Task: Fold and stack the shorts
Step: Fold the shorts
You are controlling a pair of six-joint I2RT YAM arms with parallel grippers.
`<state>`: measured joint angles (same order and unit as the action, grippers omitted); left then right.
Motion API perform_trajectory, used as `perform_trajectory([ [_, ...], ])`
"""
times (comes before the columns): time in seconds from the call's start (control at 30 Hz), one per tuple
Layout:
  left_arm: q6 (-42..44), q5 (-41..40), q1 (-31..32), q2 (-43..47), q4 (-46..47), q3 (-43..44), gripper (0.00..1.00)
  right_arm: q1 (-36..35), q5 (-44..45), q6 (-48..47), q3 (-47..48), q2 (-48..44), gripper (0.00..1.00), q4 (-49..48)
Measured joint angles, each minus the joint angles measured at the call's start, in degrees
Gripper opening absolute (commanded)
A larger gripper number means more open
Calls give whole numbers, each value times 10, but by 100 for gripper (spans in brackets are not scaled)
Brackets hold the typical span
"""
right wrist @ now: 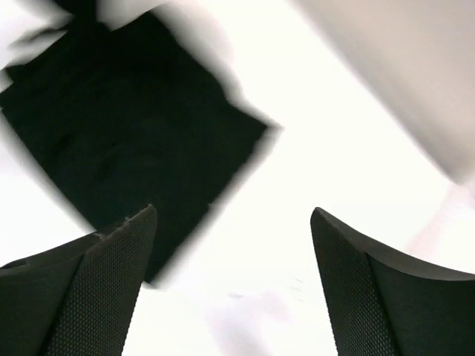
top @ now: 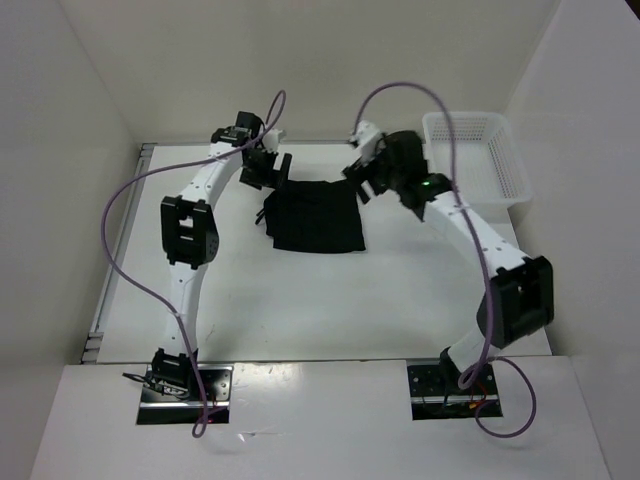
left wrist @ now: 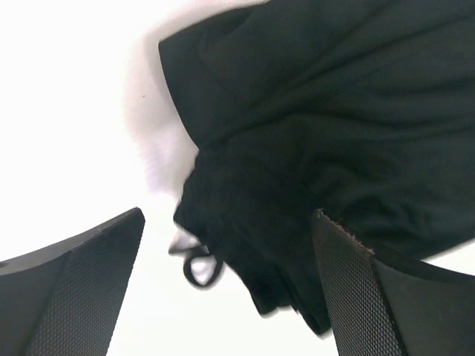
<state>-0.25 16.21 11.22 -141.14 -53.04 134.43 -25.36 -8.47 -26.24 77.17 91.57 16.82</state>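
Note:
The black shorts (top: 318, 218) lie flat in a folded, roughly square shape on the white table, toward the back middle. My left gripper (top: 268, 170) hovers open just above their far left corner; in the left wrist view the bunched waistband (left wrist: 312, 148) and a drawstring loop (left wrist: 200, 268) lie between the fingers. My right gripper (top: 366, 180) hovers open by the far right corner; in the right wrist view the shorts (right wrist: 126, 141) lie beyond and left of the fingers, with bare table between them.
A white plastic mesh basket (top: 478, 160) stands at the back right of the table. White walls close in the table at the back and sides. The arm bases sit at the near edge.

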Motion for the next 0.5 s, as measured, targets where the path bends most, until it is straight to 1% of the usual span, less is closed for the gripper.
perform_trajectory([
  [0.07, 0, 4, -5, 29, -1, -4, 100, 61, -3, 26, 10, -35, 91, -6],
  [0.13, 0, 12, -14, 77, 5, -17, 100, 135, 5, 46, 10, -67, 93, -9],
  [0.2, 0, 24, -37, 148, 16, -56, 100, 210, 12, 61, 5, -82, 93, -8],
  [0.27, 0, 33, -74, 227, 34, -107, 100, 280, 18, 78, -5, -85, 94, -4],
  [0.33, 0, 45, -129, 316, 80, -195, 100, 333, 21, 95, -20, -85, 94, 2],
  [0.4, 0, 59, -188, 391, 120, -294, 100, 368, 25, 107, -45, -93, 97, 12],
  [0.47, -1, 64, -249, 462, 165, -418, 100, 379, 27, 115, -80, -118, 99, 24],
  [0.5, -1, 61, -271, 486, 182, -473, 100, 379, 26, 119, -96, -136, 99, 36],
])
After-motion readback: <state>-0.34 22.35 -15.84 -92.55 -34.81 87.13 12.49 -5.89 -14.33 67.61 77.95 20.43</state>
